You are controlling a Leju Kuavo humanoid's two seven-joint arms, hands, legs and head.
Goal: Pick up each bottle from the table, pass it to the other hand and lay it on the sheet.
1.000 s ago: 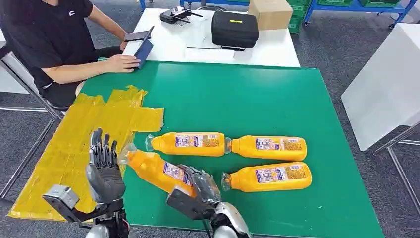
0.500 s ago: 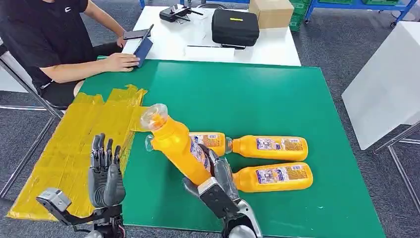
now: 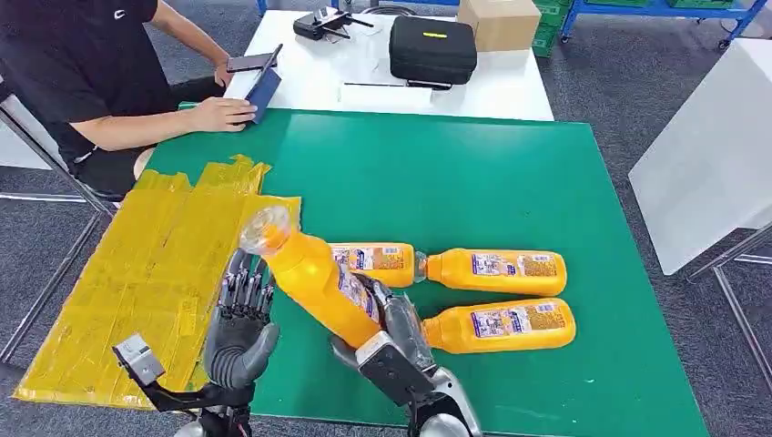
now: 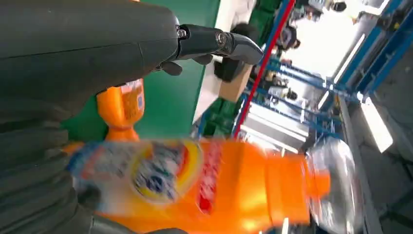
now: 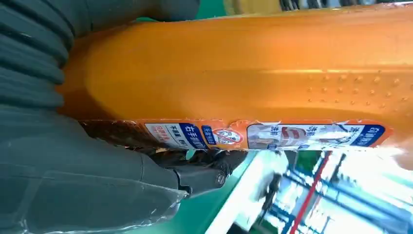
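My right hand [image 3: 393, 330] grips an orange bottle [image 3: 314, 278] by its lower body and holds it lifted and tilted, clear cap [image 3: 264, 228] toward the yellow sheet [image 3: 137, 273]. The same bottle [image 5: 243, 68] shows close in the right wrist view, my right hand [image 5: 97, 165] wrapped round it. My left hand [image 3: 239, 323] stands open just beside the bottle, fingers upright. In the left wrist view the bottle [image 4: 204, 185] lies close before my left hand [image 4: 87, 53]. Three more orange bottles lie on the green table: one [image 3: 382, 262] behind the held one, two [image 3: 496, 270] [image 3: 501, 325] to the right.
A person [image 3: 82, 73] sits at the far left with a hand on a dark notebook [image 3: 264, 91]. Behind the green table [image 3: 455, 173] a white table carries a black case [image 3: 432, 50] and a cardboard box [image 3: 496, 23]. Another white table [image 3: 710, 155] stands to the right.
My right hand lifted the bottle off the table and tilted it upright, then leaned it toward the left. My left hand moved right and closer to the bottle.
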